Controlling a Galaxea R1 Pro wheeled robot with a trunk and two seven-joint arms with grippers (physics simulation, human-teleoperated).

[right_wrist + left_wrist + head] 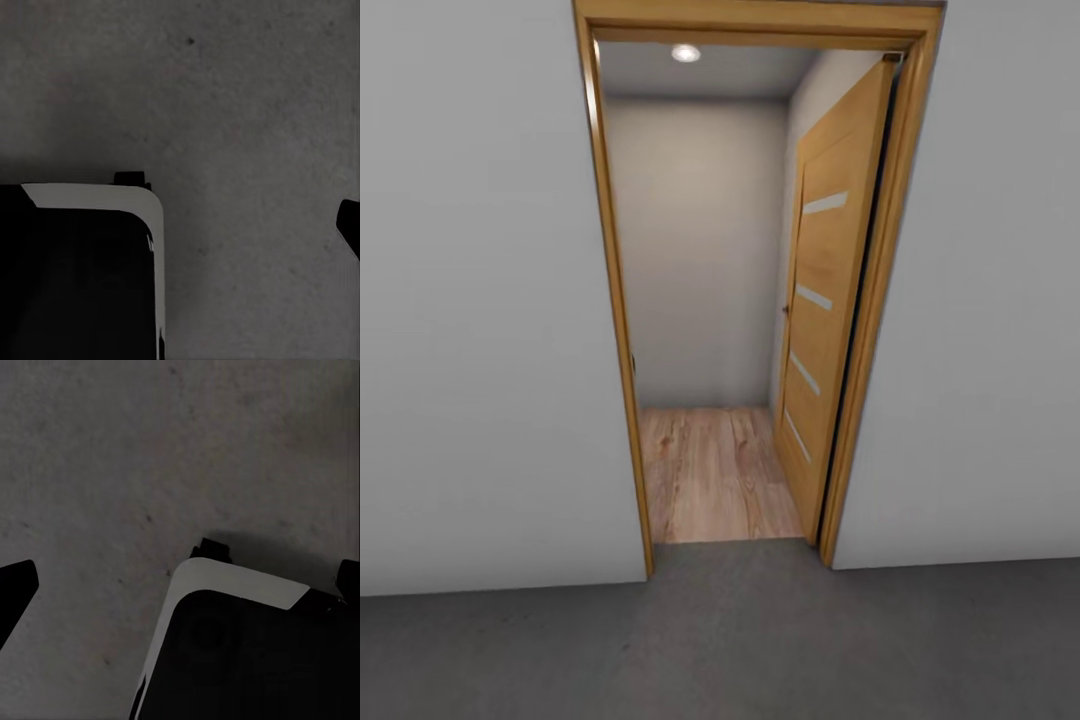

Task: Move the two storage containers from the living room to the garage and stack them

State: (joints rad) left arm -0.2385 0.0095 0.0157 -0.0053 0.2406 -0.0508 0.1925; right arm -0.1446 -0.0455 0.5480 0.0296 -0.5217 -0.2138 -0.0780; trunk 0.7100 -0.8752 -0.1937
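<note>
Head view: an open doorway in a white-grey wall, its light wooden door with four glass slits swung inward over wood-plank flooring. Dark speckled concrete floor lies at the near edge. Wrist views show concrete and the robot's base; whether either pincer is apart, I cannot tell.

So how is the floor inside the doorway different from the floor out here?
The floor past the doorway is light, warm-coloured wood planks with grain lines; the floor on this side is dark grey concrete, speckled and plain. The wood is brightly lit under a ceiling light; the concrete looks dim. The wood floor shows as a narrow strip between the door frame and the open door; the concrete spans the whole view. Both look flat and bare.
</note>
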